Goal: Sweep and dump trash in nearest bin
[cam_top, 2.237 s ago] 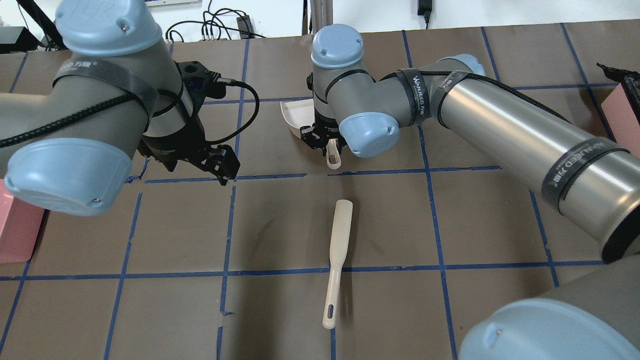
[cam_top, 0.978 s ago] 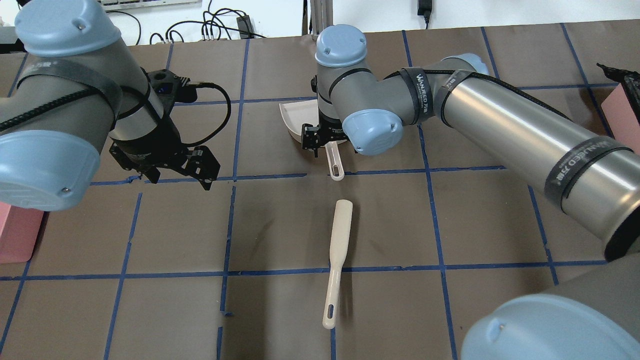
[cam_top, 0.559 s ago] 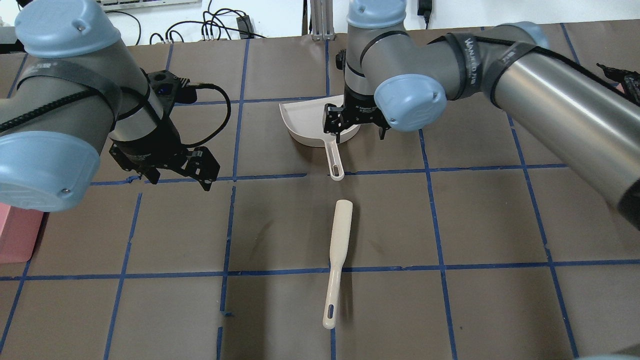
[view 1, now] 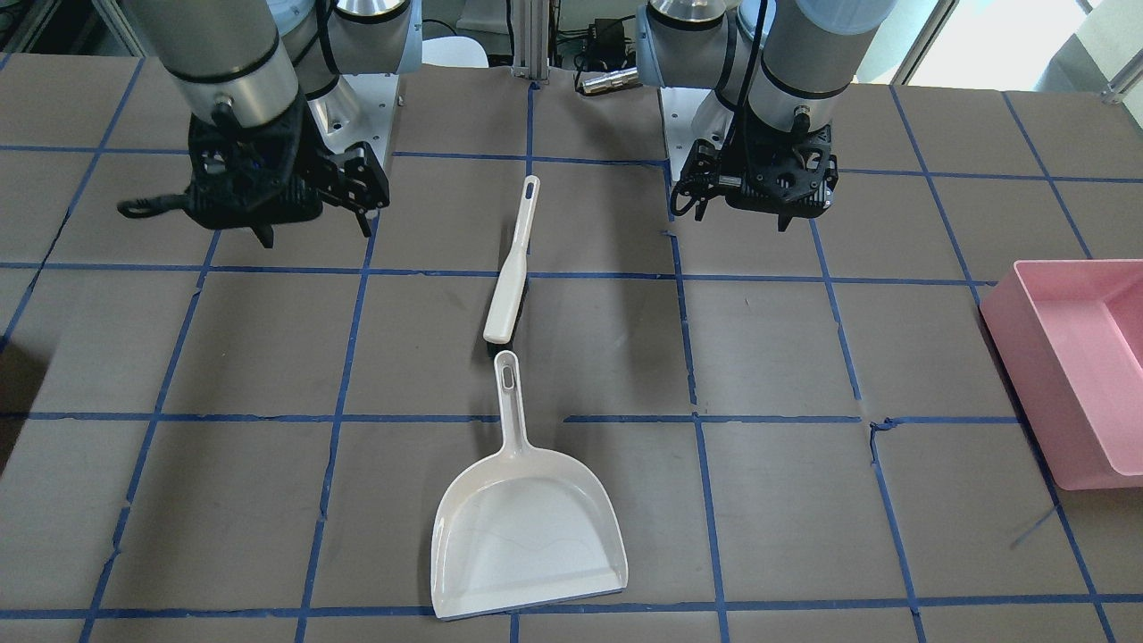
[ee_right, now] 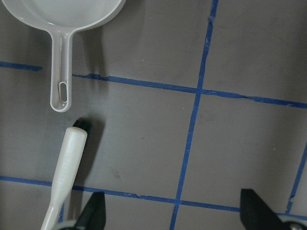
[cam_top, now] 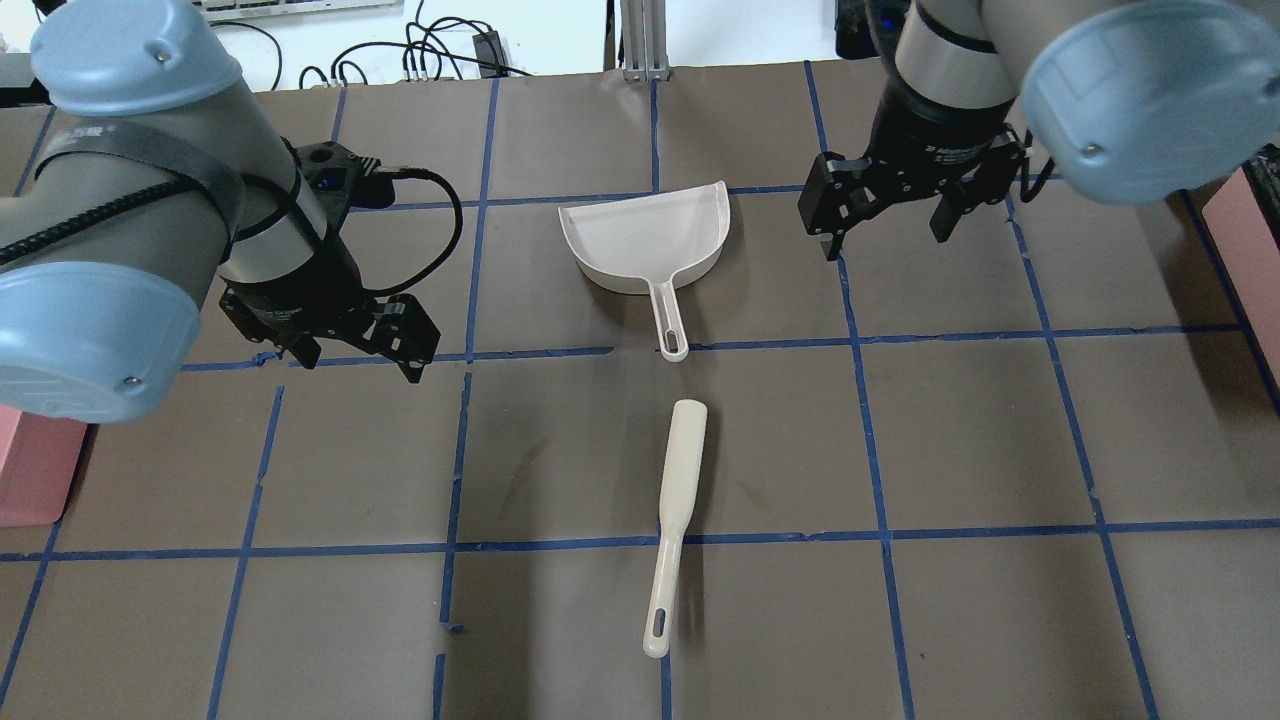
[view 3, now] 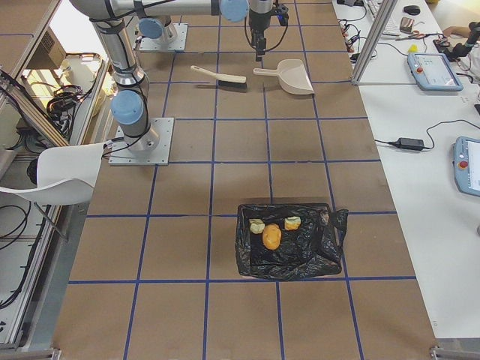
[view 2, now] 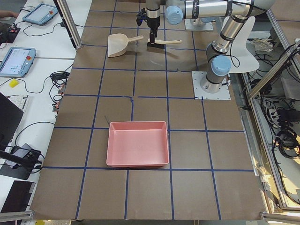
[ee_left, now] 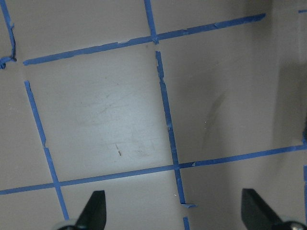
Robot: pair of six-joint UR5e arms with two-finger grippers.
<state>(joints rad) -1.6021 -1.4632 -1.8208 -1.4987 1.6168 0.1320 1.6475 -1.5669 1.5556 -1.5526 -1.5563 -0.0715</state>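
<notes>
The trash (view 3: 271,237) lies inside the black-lined bin (view 3: 332,240).

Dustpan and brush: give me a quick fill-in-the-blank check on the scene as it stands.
The dustpan lies flat, held by ___ gripper.
The brush has its bristle end pointing at the dustpan's ___.
The trash lies in the ___ bin, not the pink bin.
The left gripper and the right gripper both have jaws ___.
Missing words: neither; handle; black; open.

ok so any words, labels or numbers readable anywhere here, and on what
Nothing here can be read.
On the left arm's black strap: faint pale marks, too blurred to read.
On the teach pendant screens: too small to read.
No print visible on the dustpan, brush or pink bin.
</notes>
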